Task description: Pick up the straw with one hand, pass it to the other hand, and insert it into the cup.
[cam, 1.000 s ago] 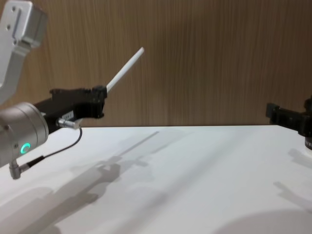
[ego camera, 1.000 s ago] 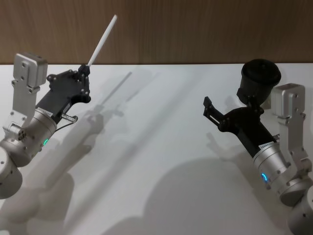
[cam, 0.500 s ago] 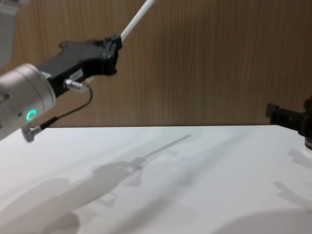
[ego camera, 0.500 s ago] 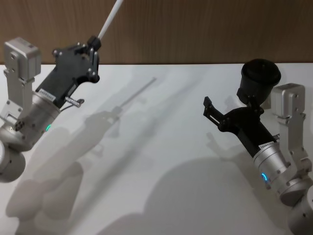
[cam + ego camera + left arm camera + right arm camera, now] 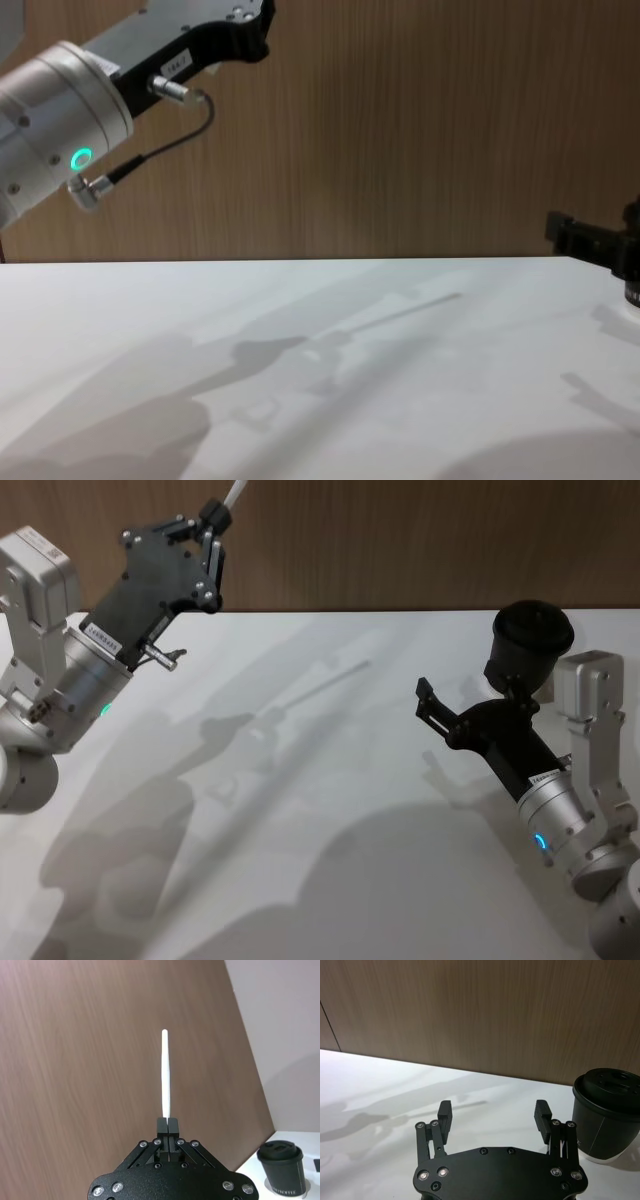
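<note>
**Change noted.** The left claw point(image 5: 213, 512) has risen over the last second. It was low above the surface point(image 5: 330, 810) at the far left and now sits high against the wooden wall, taking the straw point(image 5: 236, 490) up with it. In the head view most of the straw now runs off the top edge. Its thin shadow has slid rightward across the surface, toward the middle. The right claw point(image 5: 430, 705) and the cup point(image 5: 530, 640) have not shifted.

**Bearing on the task.** Judged from this, the pick-up is finished and the straw is well clear of the surface. The handover has not begun, as the two claws are well apart. The straw is also far from the cup, so insertion is some way off.

**Left claw.** In the left wrist view the left claw point(image 5: 168, 1124) is closed tight on the bottom end of the straw point(image 5: 165, 1075). The straw stands straight out from the fingertips in line with the claw, and its free end touches nothing.

**Right claw.** In the right wrist view the right claw point(image 5: 493, 1110) is spread wide and holds nothing. It waits at the right side above the surface, pointing toward the middle.

**Cup.** The dark, lidded cup point(image 5: 610, 1115) stands upright on the surface at the far right, just beside one finger of the right claw. Contact between the two cannot be confirmed.
</note>
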Tool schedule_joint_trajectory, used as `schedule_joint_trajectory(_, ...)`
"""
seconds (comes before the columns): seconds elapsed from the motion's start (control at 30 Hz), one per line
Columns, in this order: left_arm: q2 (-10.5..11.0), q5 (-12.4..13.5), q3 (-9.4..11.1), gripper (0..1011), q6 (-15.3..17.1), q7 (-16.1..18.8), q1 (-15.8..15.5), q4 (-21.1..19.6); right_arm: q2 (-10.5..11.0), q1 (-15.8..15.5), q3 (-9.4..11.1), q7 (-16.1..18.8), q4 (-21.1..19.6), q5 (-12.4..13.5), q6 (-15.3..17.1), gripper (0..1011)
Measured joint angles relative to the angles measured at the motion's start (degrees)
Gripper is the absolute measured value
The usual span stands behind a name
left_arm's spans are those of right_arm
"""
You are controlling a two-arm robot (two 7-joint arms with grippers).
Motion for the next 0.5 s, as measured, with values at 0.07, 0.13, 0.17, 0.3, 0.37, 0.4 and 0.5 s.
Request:
schedule_joint_trajectory(0.07, 0.17, -0.01, 0.27, 11, -0.56, -0.38, -0.36, -0.28, 0.00, 0.00, 0.00, 0.00, 0.00, 0.00, 0.00, 1001)
schedule_joint_trajectory(0.13, 0.34, -0.02, 0.52, 10, -1.03, -0.72, -0.68, -0.57, 0.00, 0.00, 0.00, 0.00, 0.00, 0.00, 0.00, 1001)
schedule_joint_trajectory(0.17, 0.37, -0.01, 0.56, 11, -1.12, -0.80, -0.73, -0.62, 0.00, 0.00, 0.00, 0.00, 0.00, 0.00, 0.00, 1001)
schedule_joint_trajectory(0.3, 0.60, 0.03, 0.94, 10, -1.64, -1.16, -1.18, -1.02, 0.00, 0.00, 0.00, 0.00, 0.00, 0.00, 0.00, 1001)
schedule_joint_trajectory(0.37, 0.71, 0.06, 1.12, 10, -1.88, -1.32, -1.35, -1.20, 0.00, 0.00, 0.00, 0.00, 0.00, 0.00, 0.00, 1001)
schedule_joint_trajectory(0.4, 0.74, 0.08, 1.18, 11, -1.94, -1.36, -1.41, -1.26, 0.00, 0.00, 0.00, 0.00, 0.00, 0.00, 0.00, 1001)
schedule_joint_trajectory(0.5, 0.85, 0.11, 1.33, 10, -2.16, -1.51, -1.56, -1.42, 0.00, 0.00, 0.00, 0.00, 0.00, 0.00, 0.00, 1001)
